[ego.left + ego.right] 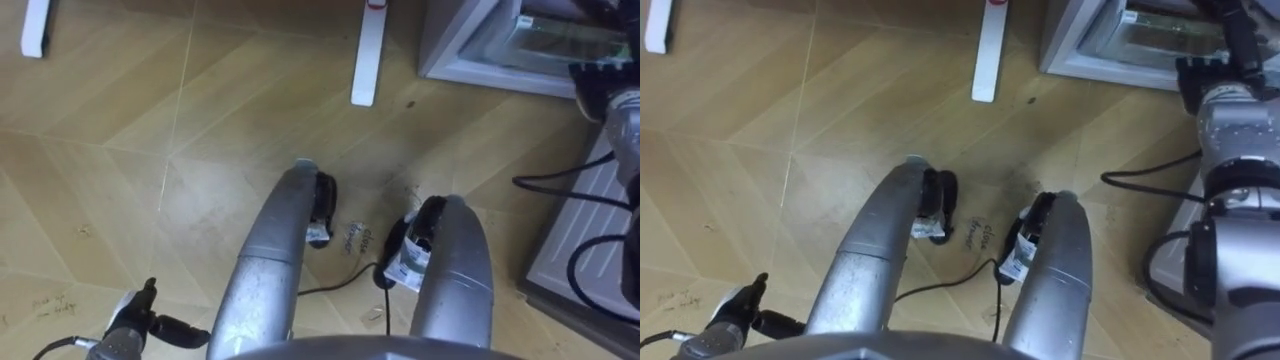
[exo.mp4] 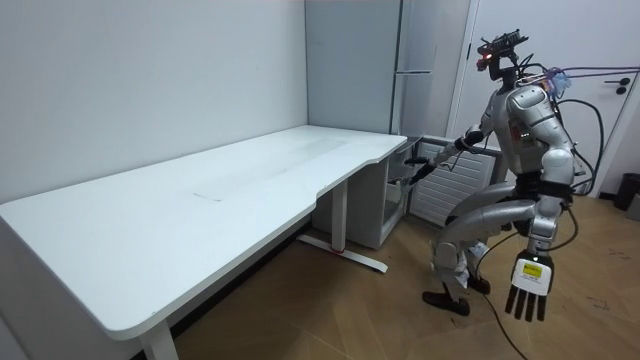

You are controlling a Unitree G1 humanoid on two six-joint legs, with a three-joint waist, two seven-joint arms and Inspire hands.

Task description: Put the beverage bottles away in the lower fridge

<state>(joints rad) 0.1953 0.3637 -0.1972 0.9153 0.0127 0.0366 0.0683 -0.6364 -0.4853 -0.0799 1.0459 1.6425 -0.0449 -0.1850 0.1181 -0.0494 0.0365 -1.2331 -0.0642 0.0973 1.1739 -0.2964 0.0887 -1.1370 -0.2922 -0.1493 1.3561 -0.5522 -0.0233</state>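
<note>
I stand crouched in front of the lower fridge (image 1: 470,55), whose compartment is open at the top right of the eye views. Its white door (image 1: 585,235) swings out at the right. My right arm reaches forward, and my right hand (image 1: 1225,55) is at the compartment's front edge with its dark fingers in view. In the room view my right hand (image 2: 415,172) is at the open fridge (image 2: 440,190). My left hand (image 2: 528,290) hangs by my side, open, holding nothing; it also shows low at the left as my left hand (image 1: 135,322). I cannot make out a drink.
A long white desk (image 2: 200,200) stands to my left. Its white feet (image 1: 365,60) rest on the wooden floor ahead of me. A tall grey fridge body (image 2: 350,60) rises behind the desk's end. Open floor lies to my left.
</note>
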